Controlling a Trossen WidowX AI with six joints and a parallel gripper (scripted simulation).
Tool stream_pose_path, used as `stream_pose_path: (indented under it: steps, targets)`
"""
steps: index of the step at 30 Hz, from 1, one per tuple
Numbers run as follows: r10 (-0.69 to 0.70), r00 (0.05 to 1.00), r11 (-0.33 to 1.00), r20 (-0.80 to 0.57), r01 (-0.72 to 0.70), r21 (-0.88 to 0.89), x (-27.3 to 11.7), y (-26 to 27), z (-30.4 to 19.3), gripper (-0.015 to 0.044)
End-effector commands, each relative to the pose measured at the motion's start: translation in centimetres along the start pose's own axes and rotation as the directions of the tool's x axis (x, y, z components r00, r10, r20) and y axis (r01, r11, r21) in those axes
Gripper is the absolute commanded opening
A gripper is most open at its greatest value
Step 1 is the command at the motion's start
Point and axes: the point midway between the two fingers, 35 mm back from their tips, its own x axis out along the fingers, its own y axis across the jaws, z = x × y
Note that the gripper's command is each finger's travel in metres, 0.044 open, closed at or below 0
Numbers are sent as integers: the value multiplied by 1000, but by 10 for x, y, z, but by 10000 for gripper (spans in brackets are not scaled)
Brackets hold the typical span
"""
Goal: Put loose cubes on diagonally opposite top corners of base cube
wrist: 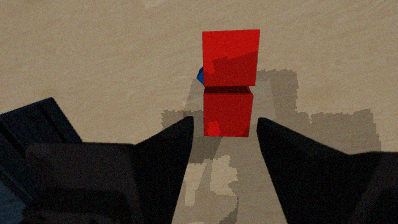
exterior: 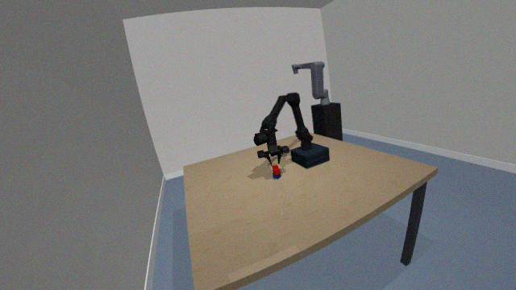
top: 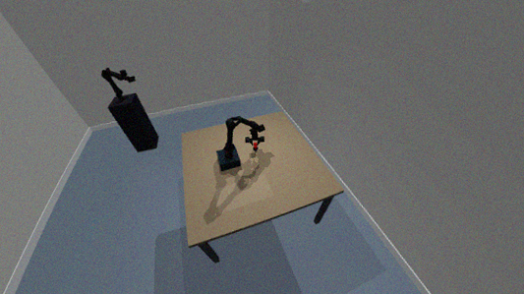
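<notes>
Two red cubes show in the wrist view, a farther one [wrist: 230, 57] and a nearer one [wrist: 226, 115], with a narrow dark strip between them. In the exterior view they merge into one red patch [exterior: 276, 170] above the blue base cube [exterior: 276, 176]. Only a sliver of the base cube [wrist: 200, 76] shows at the left of the farther cube in the wrist view. My gripper [wrist: 225, 123] [exterior: 275, 163] is open, its fingertips standing clear on either side of the nearer cube. Whether both cubes are level, and their exact seating on the base, cannot be told.
The arm's dark blue mounting block [top: 229, 161] [exterior: 310, 157] [wrist: 42, 125] stands on the wooden table [top: 295, 178] [exterior: 330, 201] beside the cubes. A second arm on a black pedestal [top: 135, 124] [exterior: 327, 121] stands beyond the table. Arm shadows cross the table top.
</notes>
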Motion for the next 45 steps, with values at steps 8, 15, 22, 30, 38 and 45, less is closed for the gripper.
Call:
stream_pose_path:
  steps: [8,15,22,30,38,45]
  targets:
    - [-7,1000,1000,4,7,2,-19,-2,1,205]
    - [-7,1000,1000,4,7,2,-30,-2,1,205]
    - [-7,1000,1000,4,7,2,-41,-2,1,205]
    - [-4,1000,1000,2,4,-1,-46,-1,0,310]
    - [1,1000,1000,1,-1,-2,-47,4,8,400]
    - [7,1000,1000,10,-7,-2,-50,55,90,400]
